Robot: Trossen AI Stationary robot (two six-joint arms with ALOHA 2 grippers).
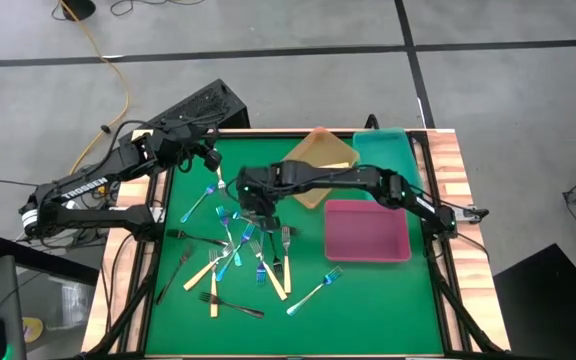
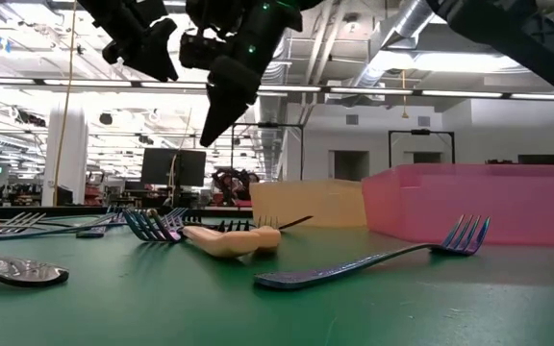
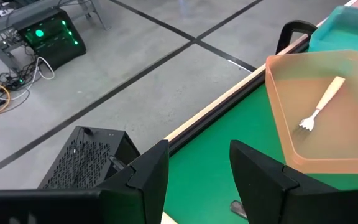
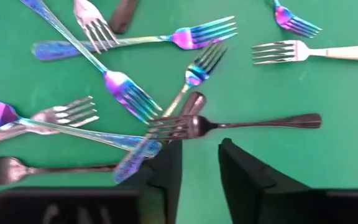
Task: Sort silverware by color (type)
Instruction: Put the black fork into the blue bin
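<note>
We find the thin forks [image 1: 238,255], cream-handled, iridescent blue-teal and black, overlapping at centre frame on the green felt table [image 1: 368,290]. The right gripper [image 1: 259,214] hovers above them, fingers parted, empty. The left gripper [image 1: 211,160], upper left, stands open, empty. Its wrist view shows one cream-handled fork [image 3: 321,104] lying inside the translucent orange tray [image 3: 291,146].

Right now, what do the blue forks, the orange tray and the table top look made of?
Blue forks: likely coated metal, with a mirror-like rainbow sheen.
Orange tray: probably plastic, translucent with a matte look.
Table top: green and non-reflective, maybe a felt or rubber mat; can't tell which.
</note>
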